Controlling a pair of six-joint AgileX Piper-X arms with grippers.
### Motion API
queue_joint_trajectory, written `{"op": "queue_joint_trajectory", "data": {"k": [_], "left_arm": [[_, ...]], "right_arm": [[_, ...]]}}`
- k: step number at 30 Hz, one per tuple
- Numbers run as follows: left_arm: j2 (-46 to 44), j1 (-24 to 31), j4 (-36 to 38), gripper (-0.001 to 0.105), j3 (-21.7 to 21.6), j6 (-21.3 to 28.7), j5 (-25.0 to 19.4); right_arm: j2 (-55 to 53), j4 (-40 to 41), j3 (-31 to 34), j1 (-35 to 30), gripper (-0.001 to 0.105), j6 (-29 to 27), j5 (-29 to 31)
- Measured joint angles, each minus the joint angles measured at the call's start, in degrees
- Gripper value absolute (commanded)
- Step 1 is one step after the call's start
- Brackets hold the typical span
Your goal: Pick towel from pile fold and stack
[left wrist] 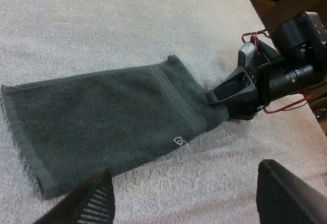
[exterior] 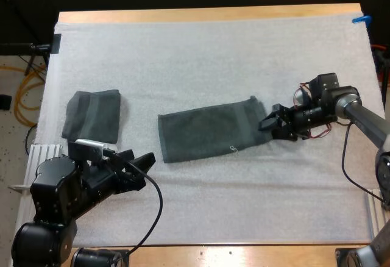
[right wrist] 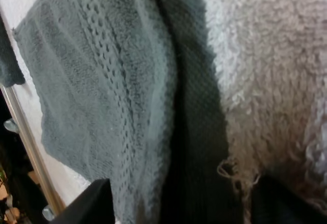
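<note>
From the high view, a dark grey-green towel (exterior: 210, 131) lay flat as a long folded strip on the white mat (exterior: 213, 53), its long axis running from the left gripper (exterior: 140, 164) across to the right gripper (exterior: 271, 122) and tilting slightly farther at the right end; a second folded towel (exterior: 92, 116) sat just beyond the left jaws. In the left wrist view, the left gripper (left wrist: 189, 203) stood wide apart and held nothing, the strip (left wrist: 102, 121) lying ahead of its jaws with a hemmed end nearest and a small loose thread on its surface, while the right gripper (left wrist: 219, 106) sat at the far end. In the right wrist view, the right gripper (right wrist: 179, 203) was spread wide, the ribbed hem (right wrist: 102, 81) passing between its jaws without being pinched
</note>
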Motion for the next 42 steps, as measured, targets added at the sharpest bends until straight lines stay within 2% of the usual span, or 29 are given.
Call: {"op": "queue_joint_trajectory", "data": {"k": [3,5,6,14,18,24,32,39,42], "left_arm": [[0.00,0.00,0.00,0.058,0.00,0.00,0.00],[0.00,0.00,0.00,0.058,0.00,0.00,0.00],[0.00,0.00,0.00,0.058,0.00,0.00,0.00],[0.00,0.00,0.00,0.058,0.00,0.00,0.00],[0.00,0.00,0.00,0.058,0.00,0.00,0.00],[0.00,0.00,0.00,0.058,0.00,0.00,0.00],[0.00,0.00,0.00,0.058,0.00,0.00,0.00],[0.00,0.00,0.00,0.058,0.00,0.00,0.00],[0.00,0.00,0.00,0.058,0.00,0.00,0.00]], "right_arm": [[0.03,0.00,0.00,0.00,0.031,0.73,0.54],[0.11,0.00,0.00,0.00,0.008,1.30,1.00],[0.26,0.00,0.00,0.13,0.001,1.32,1.03],[0.04,0.00,0.00,0.14,0.000,1.47,1.56],[-2.29,0.00,0.00,0.14,0.000,0.82,5.83],[-6.69,1.69,0.00,0.25,0.000,-0.74,16.53],[-9.88,6.23,0.00,0.25,0.000,-4.96,34.60],[-10.07,9.59,0.00,0.25,0.000,-10.08,55.09],[-10.13,10.20,-0.06,0.25,0.000,-11.39,58.34]]}}
